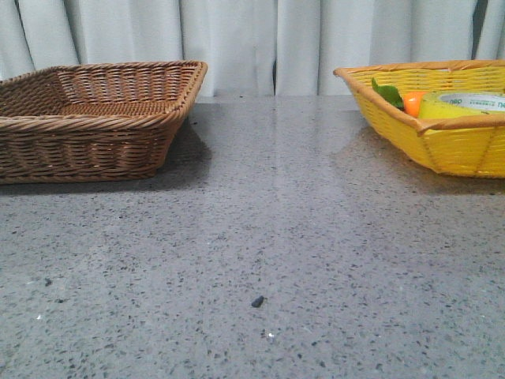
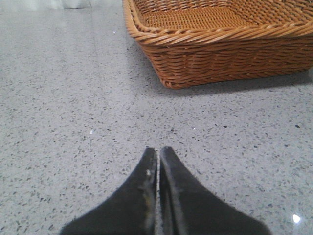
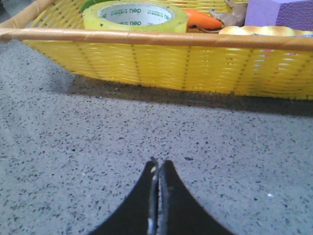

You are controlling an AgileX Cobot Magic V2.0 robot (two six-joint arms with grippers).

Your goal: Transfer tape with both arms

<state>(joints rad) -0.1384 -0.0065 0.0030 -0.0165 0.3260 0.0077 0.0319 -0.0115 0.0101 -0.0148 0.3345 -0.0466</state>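
The tape [image 1: 465, 104], a yellow roll with a white core and green lettering, lies flat in the yellow basket [image 1: 442, 146] at the back right. It also shows in the right wrist view [image 3: 134, 15] behind the basket's near rim [image 3: 156, 38]. My right gripper [image 3: 158, 164] is shut and empty, low over the table a short way before that basket. My left gripper [image 2: 158, 150] is shut and empty over bare table, short of the brown wicker basket [image 2: 220, 54]. Neither gripper shows in the front view.
An orange carrot [image 3: 201, 20] with green leaves [image 1: 387, 93] lies beside the tape. A purple box [image 3: 279, 13] and a pale yellow item [image 3: 259, 30] share the yellow basket. The brown basket [image 1: 95, 118] stands at the back left. Grey speckled table [image 1: 260, 260]; curtain behind.
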